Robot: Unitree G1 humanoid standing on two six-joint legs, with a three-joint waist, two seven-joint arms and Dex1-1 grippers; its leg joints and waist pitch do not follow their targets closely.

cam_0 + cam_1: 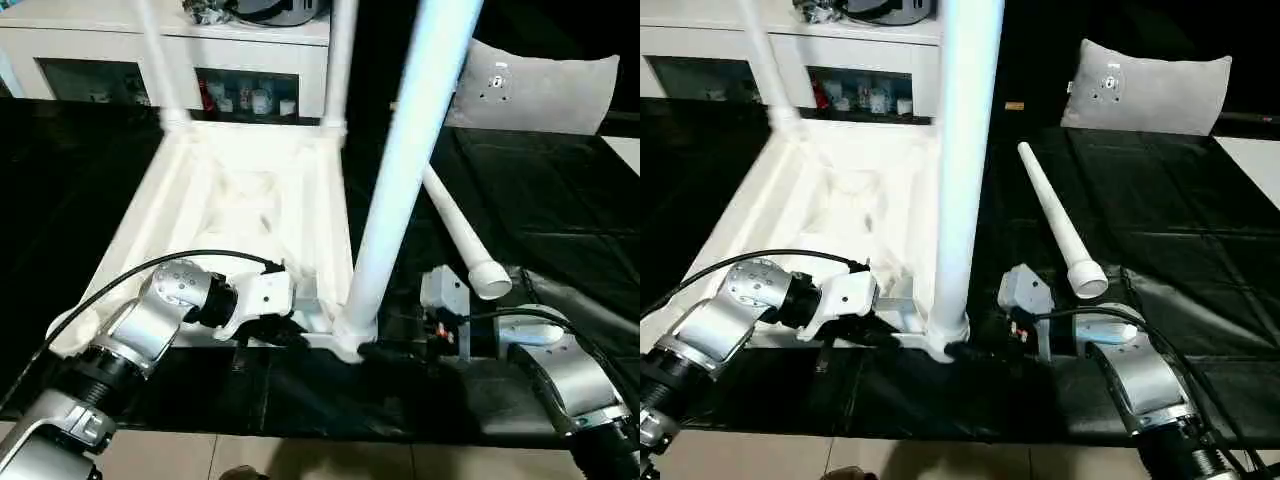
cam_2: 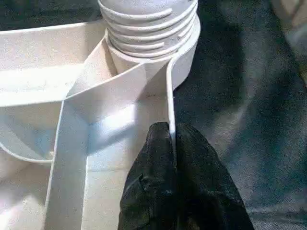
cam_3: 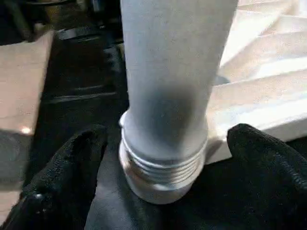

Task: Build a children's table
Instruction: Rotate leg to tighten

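Table top point(image 1: 240, 190): upside down on the black mat point(image 1: 560, 200), centre-left of the frame, ribbed side up.
Near leg point(image 1: 405, 170): upright in the top's lower right corner socket point(image 3: 160, 177), threads partly exposed.
Far legs point(image 1: 340, 60): two upright at the top's far corners.
Loose leg point(image 1: 1055, 215): lying on the mat, right of centre.
Left gripper point(image 2: 173, 143): clamped on the top's thin rim beside that socket.
Right gripper point(image 3: 165, 158): fingers point(image 3: 72, 163) spread wide either side of the near leg's base, gripping nothing.
Background: cabinet point(image 1: 150, 60) upper left, pillow point(image 1: 1150, 85) upper right.
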